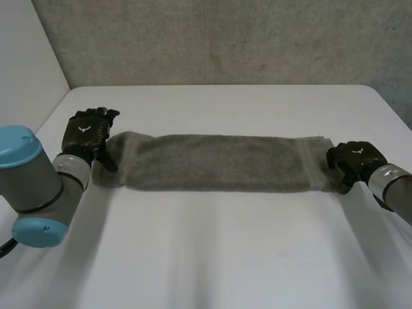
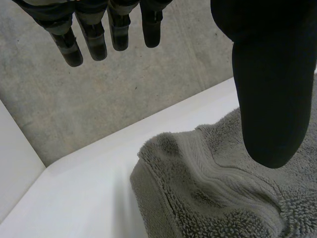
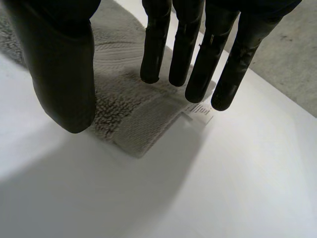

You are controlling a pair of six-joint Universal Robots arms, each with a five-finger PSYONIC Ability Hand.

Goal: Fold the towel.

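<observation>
Two black hands sit at the short ends of one grey towel [image 1: 219, 161], which lies as a long folded strip across the middle of the white table [image 1: 225, 251], running from side to side; the left hand [image 1: 85, 134] is at the towel's left end and the right hand [image 1: 353, 156] at its right end. In the left wrist view the fingers [image 2: 94, 37] are straight and spread, clear of the cloth, with the thumb [image 2: 270, 99] over the towel's rumpled corner; the hand is open and grips nothing; whether the thumb touches the pile cannot be told. In the right wrist view the fingers [image 3: 156, 49] are straight too, their tips down at the towel's end band, close by a small white label [image 3: 199, 110] at the corner; the thumb [image 3: 64, 74] stands apart at the towel's edge; this hand is open as well. A rough grey wall [image 1: 225, 38] stands behind the table.
</observation>
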